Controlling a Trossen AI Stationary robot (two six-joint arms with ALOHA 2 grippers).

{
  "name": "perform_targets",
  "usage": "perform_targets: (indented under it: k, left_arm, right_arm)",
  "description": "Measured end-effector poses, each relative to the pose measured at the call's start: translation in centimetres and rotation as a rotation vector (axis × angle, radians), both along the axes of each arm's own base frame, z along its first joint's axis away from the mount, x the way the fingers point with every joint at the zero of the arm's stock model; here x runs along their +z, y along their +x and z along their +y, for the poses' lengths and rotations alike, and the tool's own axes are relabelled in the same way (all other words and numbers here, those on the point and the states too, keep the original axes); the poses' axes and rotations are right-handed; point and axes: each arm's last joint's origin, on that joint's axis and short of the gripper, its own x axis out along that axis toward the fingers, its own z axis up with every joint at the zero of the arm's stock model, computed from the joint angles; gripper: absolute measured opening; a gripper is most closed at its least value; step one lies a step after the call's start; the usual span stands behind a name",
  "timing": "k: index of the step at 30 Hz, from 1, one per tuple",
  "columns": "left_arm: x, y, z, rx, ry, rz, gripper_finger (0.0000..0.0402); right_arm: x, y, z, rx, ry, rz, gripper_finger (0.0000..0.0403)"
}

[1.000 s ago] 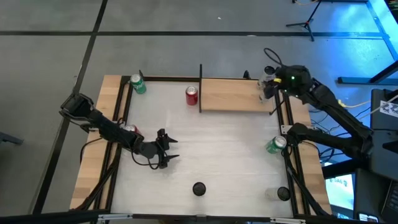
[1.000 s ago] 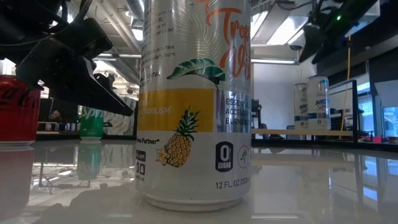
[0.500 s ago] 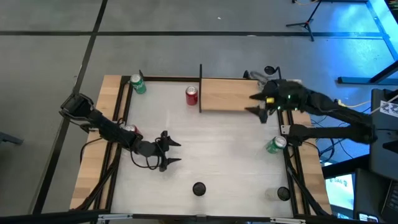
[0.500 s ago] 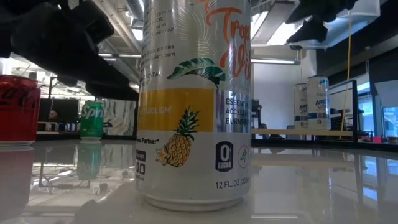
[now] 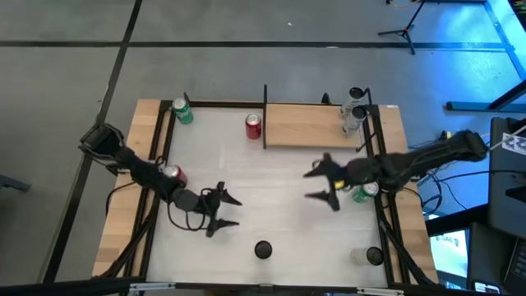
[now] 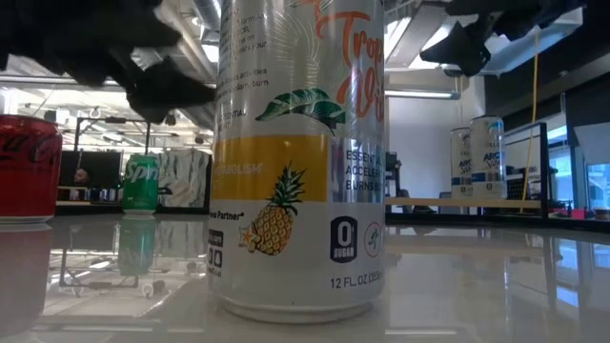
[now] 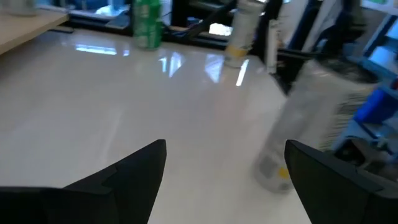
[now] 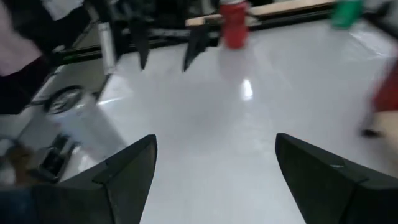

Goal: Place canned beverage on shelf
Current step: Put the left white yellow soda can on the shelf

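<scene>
The shelf (image 5: 311, 125) is a pale wooden board with black uprights at the table's far edge. Two silver cans (image 5: 354, 108) stand at its right end, and they also show in the low view (image 6: 475, 157). A tall pineapple-print can (image 6: 297, 157) stands near the table's near edge (image 5: 263, 249). My left gripper (image 5: 234, 211) is open and empty, above the table left of the centre. My right gripper (image 5: 308, 185) is open and empty, above the table right of the centre. A blurred pale can (image 7: 305, 134) stands ahead of the left gripper's fingers.
A red can (image 5: 253, 125) and a green can (image 5: 182, 112) stand near the far edge. A red can (image 5: 171, 173) stands at the left rail, a green can (image 5: 364, 191) at the right rail, and a dark-topped can (image 5: 374, 256) at the near right corner.
My right gripper has come away from the two silver cans at the shelf's right end, moving toward the near edge and the table's left, out over the table's middle. My left gripper has shifted a little toward the near edge. The cans have stayed put.
</scene>
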Motion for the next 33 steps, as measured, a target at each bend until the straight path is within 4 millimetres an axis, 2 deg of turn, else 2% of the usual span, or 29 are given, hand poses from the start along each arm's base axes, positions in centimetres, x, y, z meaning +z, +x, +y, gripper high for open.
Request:
perform_targets:
  k: [6,13,18,25,33]
  left_arm:
    - [0.0,1.9,-2.4,-0.029,-0.029,0.015,0.0318]
    - [-2.7,3.4,-5.7,-0.08,-0.111,0.128,0.0318]
    - [-4.2,3.9,-8.0,-0.084,-0.183,0.18,0.0318]
    - [-6.1,6.0,-11.6,-0.089,-0.175,0.185,0.0318]
    - [-6.5,6.4,-12.2,0.056,-0.216,0.156,0.0318]
  right_arm:
    - [-3.5,2.8,4.5,0.084,-0.038,0.021,0.0324]
    - [-8.3,4.6,9.2,0.158,-0.065,0.019,0.0324]
    - [-10.8,6.4,10.5,0.184,-0.044,0.059,0.0324]
    - [-12.6,8.9,12.7,0.223,-0.047,0.102,0.0324]
    - [-13.3,10.4,13.6,0.216,-0.057,0.112,0.0324]
